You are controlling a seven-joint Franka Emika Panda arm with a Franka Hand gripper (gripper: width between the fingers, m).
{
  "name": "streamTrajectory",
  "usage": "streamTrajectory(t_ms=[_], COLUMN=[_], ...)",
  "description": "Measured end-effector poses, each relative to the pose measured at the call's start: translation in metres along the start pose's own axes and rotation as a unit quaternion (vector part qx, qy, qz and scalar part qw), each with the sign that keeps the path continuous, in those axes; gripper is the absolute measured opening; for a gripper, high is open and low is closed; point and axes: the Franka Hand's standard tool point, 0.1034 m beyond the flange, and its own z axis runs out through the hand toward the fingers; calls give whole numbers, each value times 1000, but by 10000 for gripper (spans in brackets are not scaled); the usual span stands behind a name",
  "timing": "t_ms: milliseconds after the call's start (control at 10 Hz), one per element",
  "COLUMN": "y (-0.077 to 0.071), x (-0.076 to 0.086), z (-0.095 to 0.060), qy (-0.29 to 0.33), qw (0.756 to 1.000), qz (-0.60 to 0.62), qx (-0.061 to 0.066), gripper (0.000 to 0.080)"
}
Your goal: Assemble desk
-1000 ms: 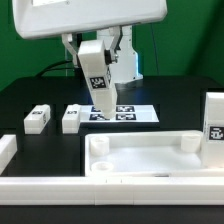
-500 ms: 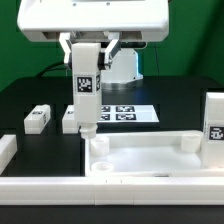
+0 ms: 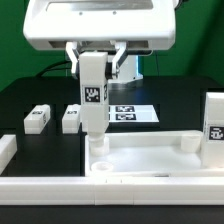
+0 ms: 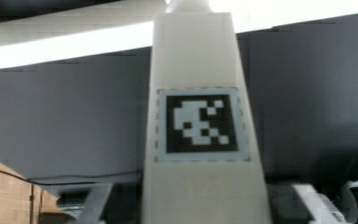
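Clamping an upright leg point(image 3: 92, 95) by its top, the claw point(image 3: 93, 50) holds its foot just above a corner socket point(image 3: 100, 144) of the tabletop point(image 3: 150, 158), which lies along the table's point(image 3: 30, 95) camera-side edge. Two spare legs lie behind.

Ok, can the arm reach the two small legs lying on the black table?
Probably not yet: its jaws are shut on an upright leg over the tabletop. Otherwise nothing stands over the two lying legs.
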Motion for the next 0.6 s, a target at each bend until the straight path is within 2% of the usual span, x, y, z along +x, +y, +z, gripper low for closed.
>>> streamTrajectory(t_ms=[400, 600], y=[-10, -8], x=[-19, -21], z=[21, 24], qy=[-14, -12], qw=[1000, 1000], qz=[-10, -11], qx=[-1, -4], gripper=[291, 291])
